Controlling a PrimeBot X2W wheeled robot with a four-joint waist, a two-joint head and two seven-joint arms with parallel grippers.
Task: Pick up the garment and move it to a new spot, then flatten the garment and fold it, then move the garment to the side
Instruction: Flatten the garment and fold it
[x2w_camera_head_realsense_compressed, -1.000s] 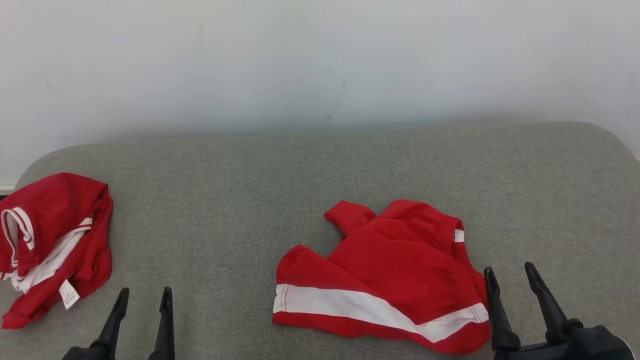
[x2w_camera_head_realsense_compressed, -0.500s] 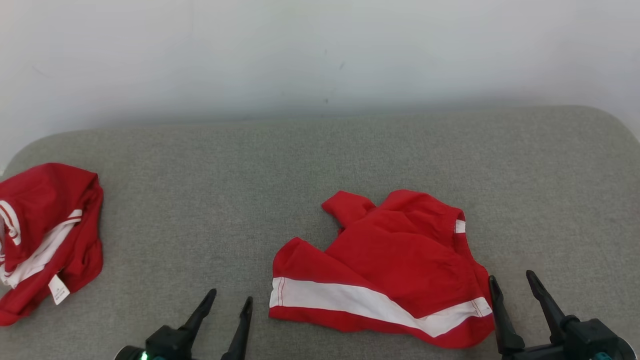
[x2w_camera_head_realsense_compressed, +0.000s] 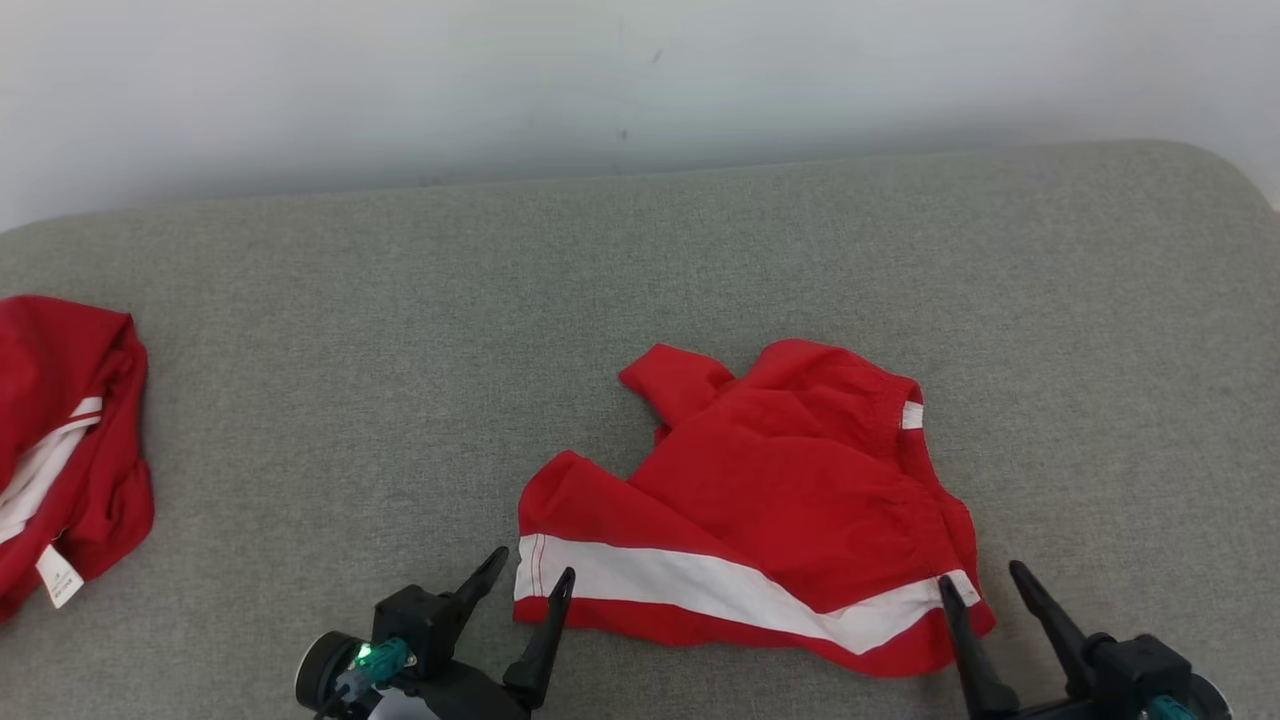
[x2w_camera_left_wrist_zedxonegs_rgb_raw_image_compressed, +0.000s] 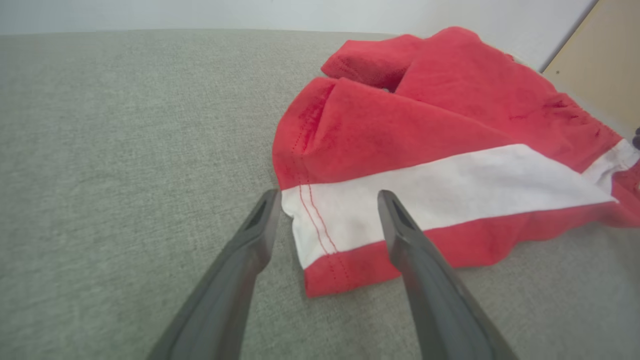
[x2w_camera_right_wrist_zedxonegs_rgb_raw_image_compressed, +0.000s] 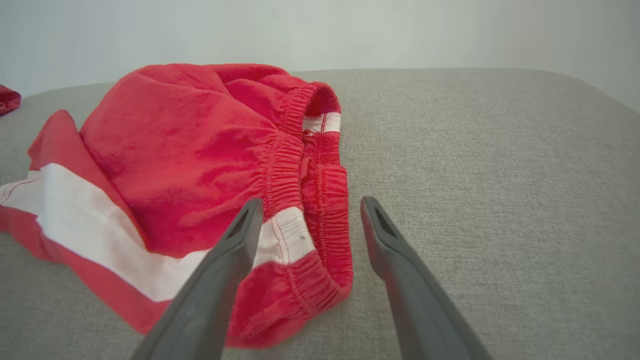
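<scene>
Crumpled red fabric shorts, white-banded (x2w_camera_head_realsense_compressed: 780, 500). Left gripper (x2w_camera_head_realsense_compressed: 534, 561): spread, astride hem corner. Right gripper (x2w_camera_head_realsense_compressed: 980, 573): spread, astride elastic waistband. Advised: lower, pinch both edges together, lift evenly.

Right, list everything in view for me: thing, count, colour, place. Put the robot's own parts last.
shorts: one, red with a white stripe, crumpled at the near middle of the cushion
second garment: one, red and white, bunched at the cushion's left edge
cushion: one, grey fabric, under both garments
wall: one, white, behind the cushion
panel: one, tan, top right of the left wrist view
left gripper: one, dark, jaws open astride the shorts' left hem corner
right gripper: one, dark, jaws open at the shorts' waistband end
</scene>
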